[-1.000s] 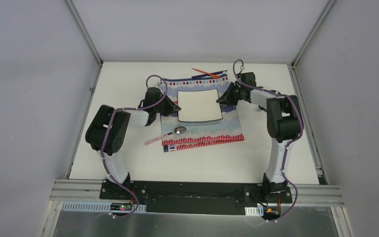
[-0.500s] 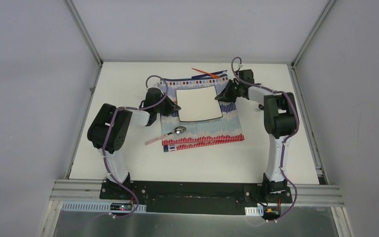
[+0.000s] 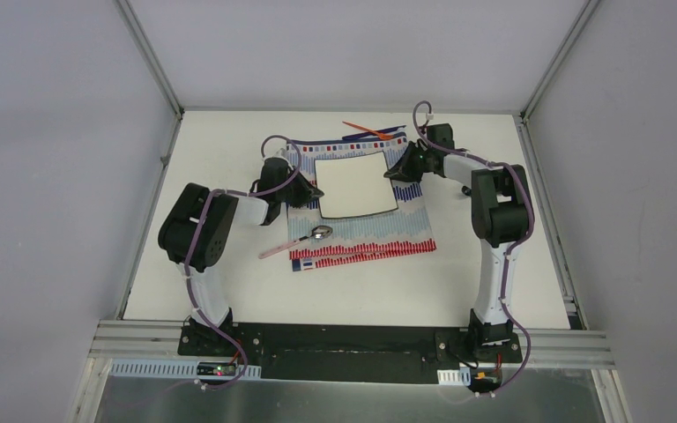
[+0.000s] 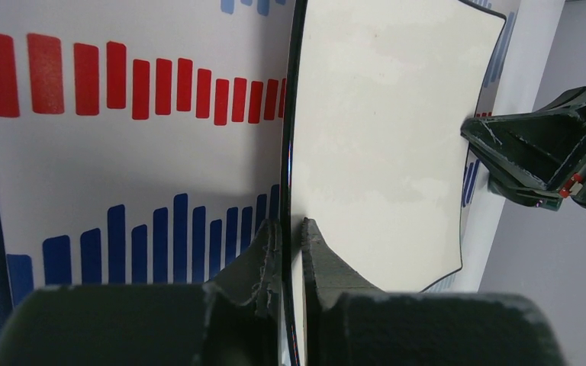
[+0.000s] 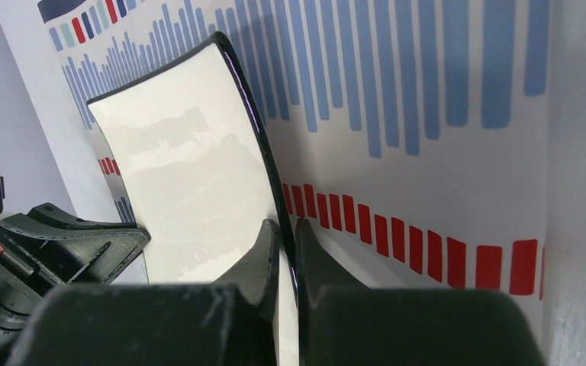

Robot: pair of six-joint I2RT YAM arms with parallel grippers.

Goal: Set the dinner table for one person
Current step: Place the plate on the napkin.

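Note:
A white square plate (image 3: 355, 183) with a dark rim is held over the striped red-blue-white cloth (image 3: 379, 233) on the dinner table (image 3: 494, 282). My left gripper (image 3: 317, 192) is shut on the plate's left edge, its jaws pinching the rim (image 4: 291, 229). My right gripper (image 3: 390, 175) is shut on the opposite edge (image 5: 286, 229). Each wrist view shows the plate (image 4: 381, 137) (image 5: 191, 183) and the other gripper beyond it. A spoon (image 3: 321, 233) with a pale pink handle lies on the cloth's near left part.
An orange stick-like utensil (image 3: 366, 130) lies at the far edge of the cloth. Grey aluminium rails (image 3: 154, 189) edge the table left and right, with grey walls around. Both arm bases stand at the near edge.
The plate's right side and the right gripper shifted slightly toward the far side, the right arm folding back. In the last half second nothing visibly moved.

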